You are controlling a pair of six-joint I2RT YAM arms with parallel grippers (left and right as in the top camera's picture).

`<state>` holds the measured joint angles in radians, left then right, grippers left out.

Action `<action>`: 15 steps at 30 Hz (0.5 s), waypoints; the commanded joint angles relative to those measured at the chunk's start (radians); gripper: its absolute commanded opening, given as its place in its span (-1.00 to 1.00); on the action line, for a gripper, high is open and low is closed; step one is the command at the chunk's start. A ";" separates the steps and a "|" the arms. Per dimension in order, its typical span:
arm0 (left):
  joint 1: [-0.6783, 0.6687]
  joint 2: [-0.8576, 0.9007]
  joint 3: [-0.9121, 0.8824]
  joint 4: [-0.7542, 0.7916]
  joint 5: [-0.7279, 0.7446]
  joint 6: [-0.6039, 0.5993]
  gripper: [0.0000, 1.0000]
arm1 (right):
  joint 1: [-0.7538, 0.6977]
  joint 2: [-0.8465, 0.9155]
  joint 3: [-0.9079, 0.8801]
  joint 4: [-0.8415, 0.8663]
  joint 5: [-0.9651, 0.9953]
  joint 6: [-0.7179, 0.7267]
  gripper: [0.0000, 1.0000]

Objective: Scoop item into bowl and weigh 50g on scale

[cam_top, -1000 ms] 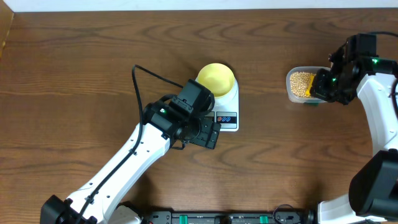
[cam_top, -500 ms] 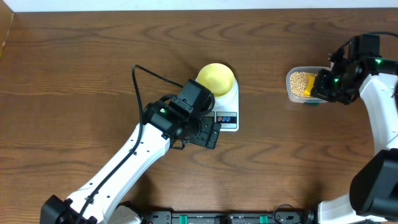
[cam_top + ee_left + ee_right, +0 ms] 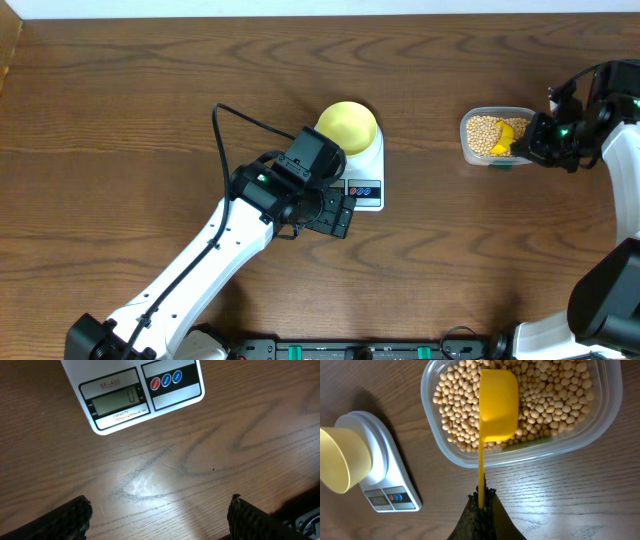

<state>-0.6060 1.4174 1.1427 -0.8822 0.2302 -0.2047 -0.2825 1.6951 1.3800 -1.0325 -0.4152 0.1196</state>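
Observation:
The pale-yellow bowl (image 3: 348, 126) (image 3: 340, 460) stands on the white scale (image 3: 367, 170) (image 3: 140, 395) (image 3: 382, 475) at the table's middle. Tan beans (image 3: 484, 134) (image 3: 545, 400) fill a clear tub (image 3: 470, 150) (image 3: 445, 452) at the right. My right gripper (image 3: 530, 145) (image 3: 481, 497) is shut on the handle of a yellow scoop (image 3: 503, 138) (image 3: 497, 405), whose cup lies on its side on the beans. My left gripper (image 3: 340, 215) (image 3: 160, 515) hangs open over bare table just in front of the scale's display, with nothing between its fingers (image 3: 70, 517).
A black cable (image 3: 235, 120) loops from the left arm over the table left of the scale. The table's far edge runs along the top of the overhead view.
My right arm has drawn back to the right, uncovering the yellow scoop in the tub. The left arm, bowl and scale have not moved.

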 commanded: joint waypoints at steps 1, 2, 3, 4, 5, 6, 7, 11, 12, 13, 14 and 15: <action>-0.002 -0.016 0.002 0.001 -0.014 0.018 0.79 | -0.015 0.008 -0.010 -0.006 -0.052 -0.032 -0.98; -0.002 -0.016 0.002 0.001 -0.013 0.018 0.79 | -0.018 0.008 -0.015 -0.006 -0.052 -0.032 -0.98; -0.002 -0.016 0.002 0.001 -0.014 0.018 0.79 | -0.019 0.008 -0.021 -0.005 -0.058 -0.037 -0.98; -0.002 -0.016 0.002 0.001 -0.013 0.018 0.79 | -0.021 0.008 -0.027 -0.005 -0.069 -0.045 -0.98; -0.002 -0.016 0.002 0.001 -0.014 0.018 0.79 | -0.022 0.008 -0.038 -0.004 -0.078 -0.048 -0.98; -0.002 -0.016 0.002 0.001 -0.014 0.018 0.79 | -0.024 0.008 -0.051 -0.003 -0.078 -0.048 -0.98; -0.002 -0.016 0.002 0.002 -0.014 0.020 0.79 | -0.025 0.008 -0.062 0.000 -0.078 -0.048 -0.98; -0.002 -0.016 0.002 0.002 -0.014 0.029 0.79 | -0.033 0.008 -0.111 0.023 -0.078 -0.051 -0.98; -0.002 -0.016 0.002 0.002 -0.014 0.029 0.79 | -0.040 0.008 -0.131 0.034 -0.078 -0.054 -0.98; -0.002 -0.016 0.002 0.002 -0.014 0.029 0.79 | -0.043 0.008 -0.139 0.038 -0.078 -0.058 -0.98; -0.002 -0.016 0.002 0.002 -0.014 0.030 0.79 | -0.048 0.008 -0.146 0.041 -0.078 -0.062 -0.98; -0.002 -0.016 0.002 0.002 -0.014 0.033 0.79 | -0.053 0.008 -0.150 0.042 -0.082 -0.066 -0.98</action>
<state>-0.6060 1.4174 1.1427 -0.8822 0.2298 -0.2005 -0.3141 1.6951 1.2598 -0.9943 -0.4774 0.0837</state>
